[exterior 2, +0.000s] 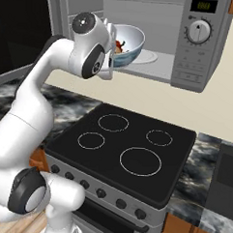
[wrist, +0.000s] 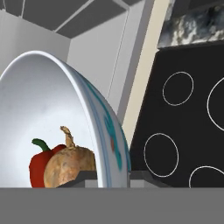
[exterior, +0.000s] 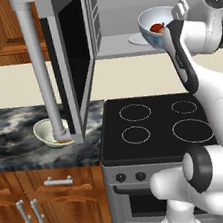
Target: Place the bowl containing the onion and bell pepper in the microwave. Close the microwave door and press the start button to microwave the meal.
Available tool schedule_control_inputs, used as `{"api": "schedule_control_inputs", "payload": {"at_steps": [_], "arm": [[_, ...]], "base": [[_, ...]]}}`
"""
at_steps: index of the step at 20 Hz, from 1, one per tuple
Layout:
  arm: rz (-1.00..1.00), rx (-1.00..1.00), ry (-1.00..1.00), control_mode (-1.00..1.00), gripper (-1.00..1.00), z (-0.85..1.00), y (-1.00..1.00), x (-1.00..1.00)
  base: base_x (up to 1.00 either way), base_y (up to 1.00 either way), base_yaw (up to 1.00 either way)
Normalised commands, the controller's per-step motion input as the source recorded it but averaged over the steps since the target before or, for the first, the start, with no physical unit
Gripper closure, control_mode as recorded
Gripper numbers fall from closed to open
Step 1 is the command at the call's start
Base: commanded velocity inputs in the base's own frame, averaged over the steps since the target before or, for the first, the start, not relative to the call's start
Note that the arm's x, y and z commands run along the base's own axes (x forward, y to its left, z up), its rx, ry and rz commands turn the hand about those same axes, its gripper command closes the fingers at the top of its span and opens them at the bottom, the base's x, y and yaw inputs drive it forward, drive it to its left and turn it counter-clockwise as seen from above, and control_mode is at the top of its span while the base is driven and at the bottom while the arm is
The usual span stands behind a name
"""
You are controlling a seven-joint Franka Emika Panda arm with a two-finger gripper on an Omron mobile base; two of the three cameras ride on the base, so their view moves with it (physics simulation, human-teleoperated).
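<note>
I hold the bowl [wrist: 52, 109] by its rim, my gripper [wrist: 107, 175] pinched on it, up at the mouth of the microwave [exterior 2: 199, 50], at 12 o'clock from the stove [exterior: 155, 122], tipped so the onion [wrist: 68, 168] and bell pepper [wrist: 39, 162] rest low.

Dark marble counter [exterior: 15, 133] carries cream-green bowl [exterior: 48, 133]

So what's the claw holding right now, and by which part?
The claw holds the bowl by its rim, one finger inside and one outside, with the onion and bell pepper inside.
</note>
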Motion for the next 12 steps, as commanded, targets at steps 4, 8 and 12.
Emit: {"api": "schedule_control_inputs", "payload": {"at_steps": [4,8,12], "arm": [[-0.03,0.00,0.00,-1.00,1.00,0.00,-0.09,0.37],[-0.02,0.00,0.00,-1.00,1.00,0.00,-0.05,0.40],[-0.01,0.01,0.00,-1.00,1.00,0.02,-0.03,0.40]], "base": [[0.00,0.00,0.00],[0.00,0.00,0.00],[0.00,0.00,0.00]]}}
